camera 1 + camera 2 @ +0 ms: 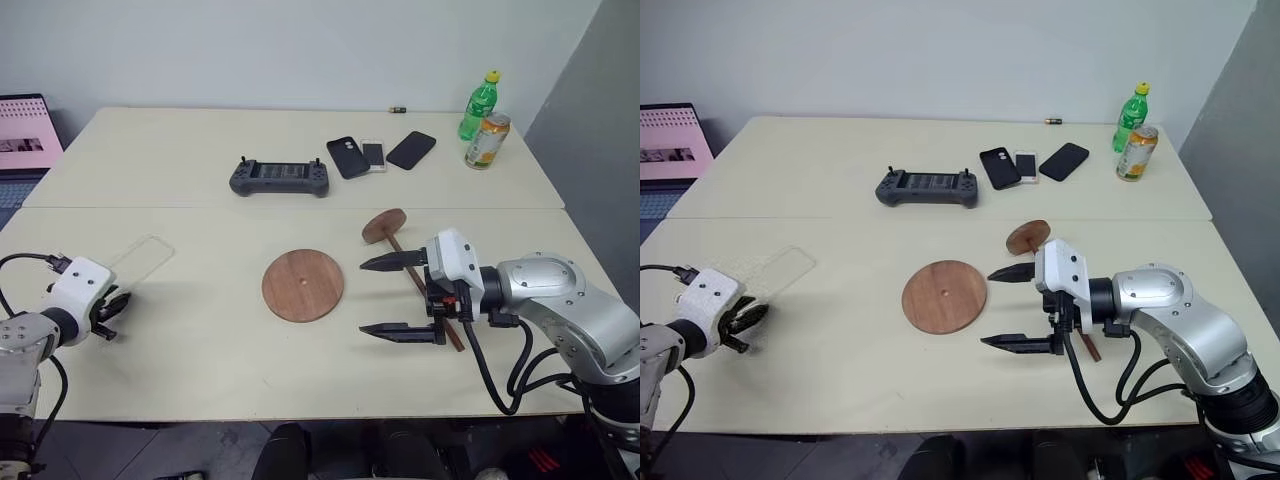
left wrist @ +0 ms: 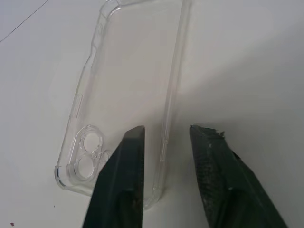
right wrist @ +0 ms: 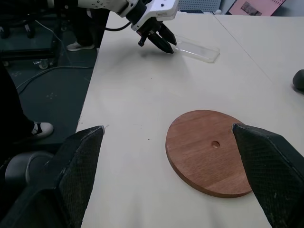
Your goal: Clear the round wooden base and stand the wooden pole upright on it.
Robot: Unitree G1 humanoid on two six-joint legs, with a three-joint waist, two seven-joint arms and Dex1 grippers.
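- The round wooden base (image 1: 303, 285) is being shown lying flat and bare near the middle of the pale table (image 1: 200, 350), a small hole marking its centre.
- The right gripper (image 1: 390, 297) is being held just beside the base on the robot's right, its two black fingers spread wide and pointed toward the disc without touching it; in the right wrist view the base is being framed between the two fingertips (image 3: 83, 142), ahead of them.
- The wooden pole (image 1: 400, 248) is being seen lying on the table behind and under the right gripper, its round end disc toward the far side and its rod running back beneath the wrist; it is not being gripped.
- The left gripper (image 1: 108, 315) is being held at the table's left edge, well apart from the base, its jaws parted a little.
- A clear phone case (image 2: 128, 85) is being seen flat on the table at the left fingertips (image 2: 130, 152), with one long edge lying between them; no pinch is being made on it.
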